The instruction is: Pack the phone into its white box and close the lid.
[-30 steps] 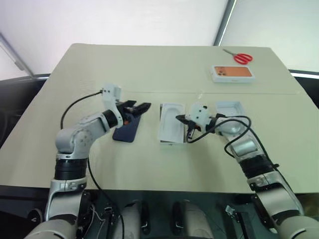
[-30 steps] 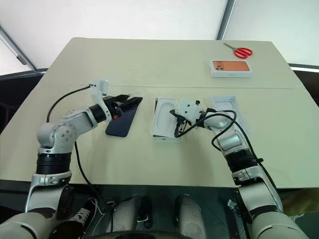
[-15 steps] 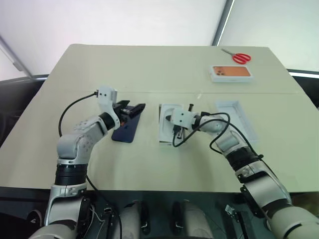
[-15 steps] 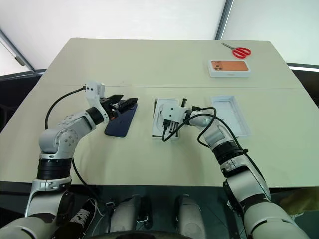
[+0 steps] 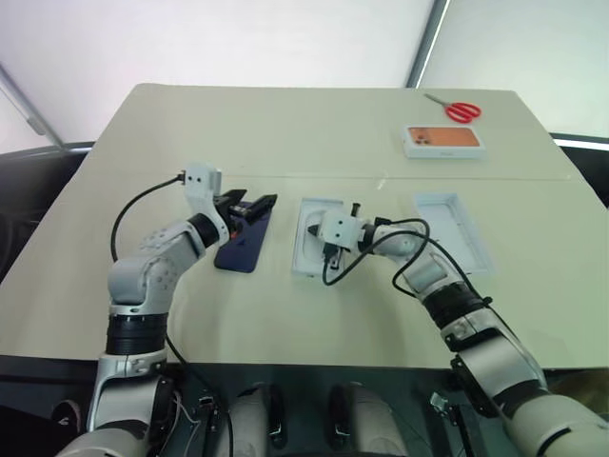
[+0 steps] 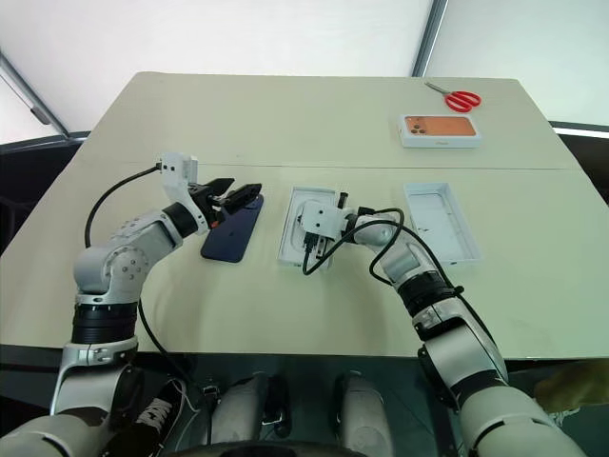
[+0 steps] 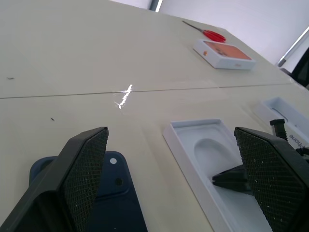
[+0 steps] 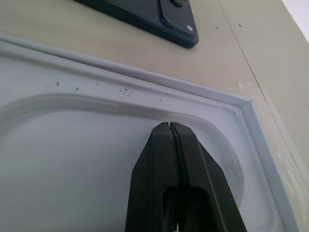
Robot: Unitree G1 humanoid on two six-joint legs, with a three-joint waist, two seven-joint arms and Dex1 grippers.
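jaws of the right gripper (image 8: 170, 126) were pressed together with nothing between them, tips resting inside the rounded recess of the flat white insert (image 6: 306, 239). jaws of the left gripper (image 6: 234, 197) stood wide apart, empty, poised level over the far end of the phone (image 6: 232, 232). phone lay flat on the tabletop (image 6: 285, 124), dark navy, camera cluster at its far end, just left of the insert and apart from it. a shallow white tray (image 6: 440, 221) sat open on the tabletop to the right of the insert, well apart from the phone; could not tell whether it was base or lid. farther back on the right lay a white box with an orange phone picture (image 6: 439, 129), and red-handled scissors (image 6: 456, 97) beyond it.
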